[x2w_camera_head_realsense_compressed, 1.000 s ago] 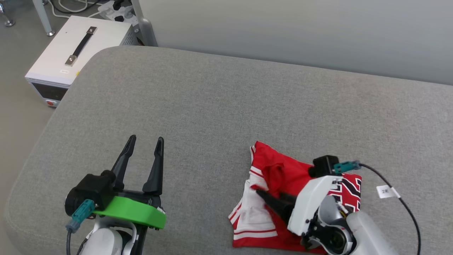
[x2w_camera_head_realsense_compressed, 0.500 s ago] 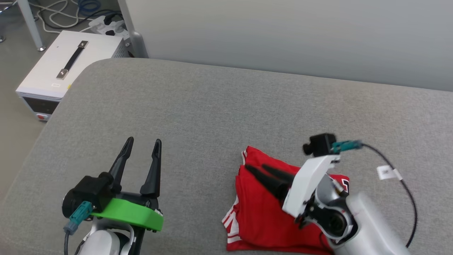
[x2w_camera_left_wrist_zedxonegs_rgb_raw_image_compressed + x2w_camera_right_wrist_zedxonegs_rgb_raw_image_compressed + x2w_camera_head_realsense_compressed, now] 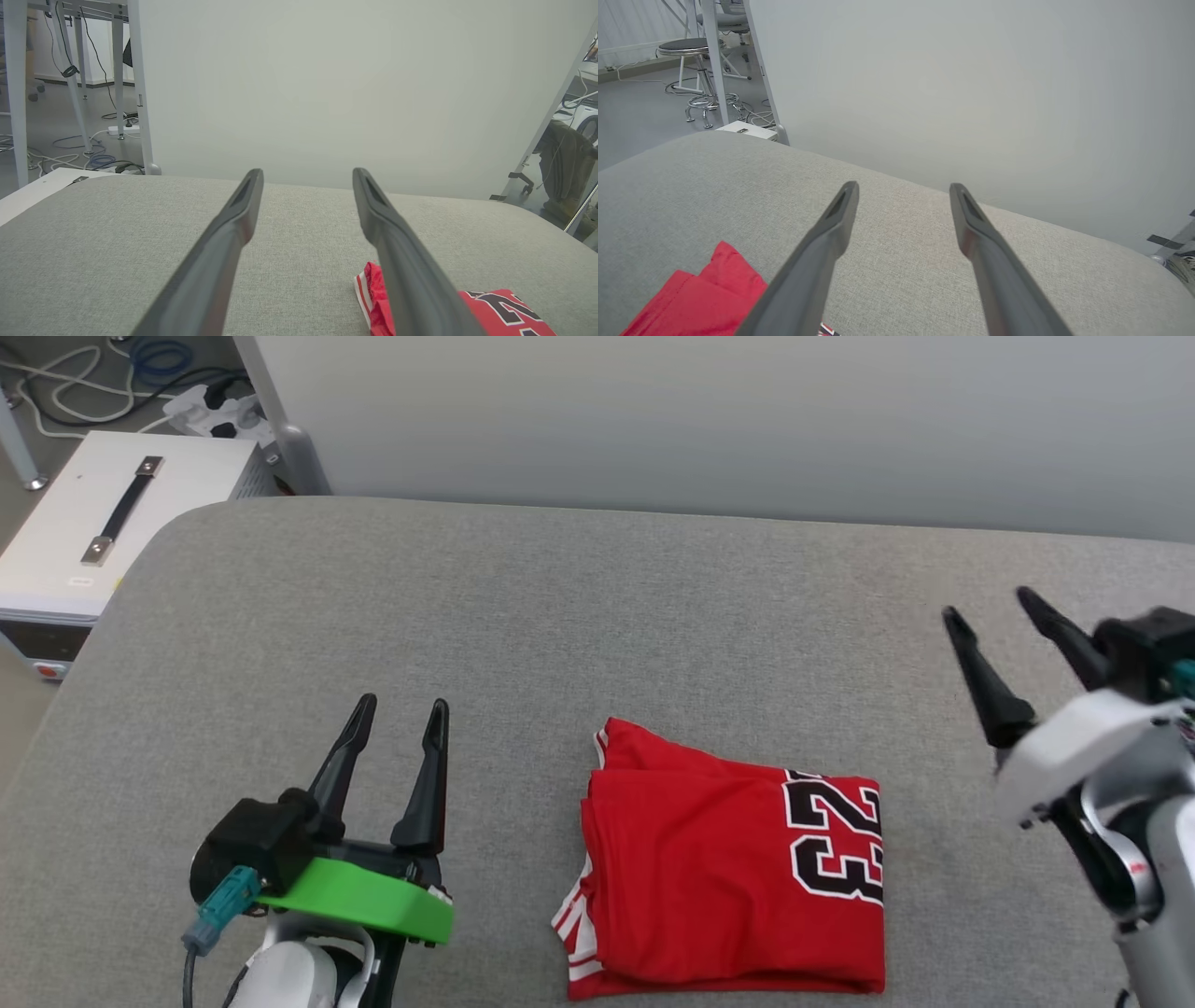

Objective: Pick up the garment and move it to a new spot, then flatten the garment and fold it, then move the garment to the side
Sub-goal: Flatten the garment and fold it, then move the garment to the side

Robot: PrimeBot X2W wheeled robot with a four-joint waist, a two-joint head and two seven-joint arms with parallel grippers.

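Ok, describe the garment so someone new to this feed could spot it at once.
Start at the wide grey cushioned surface before the pale wall. Near its front edge, between the left gripper and the right gripper, lies the garment, folded into a rectangle. It is bright red against the grey, with a black, white-outlined 23 on top.

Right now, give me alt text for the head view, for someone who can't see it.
A folded red garment with a black 23 lies free on a grey padded surface. The left gripper stands open to its left, the right gripper open to its right. A white box sits at upper left.
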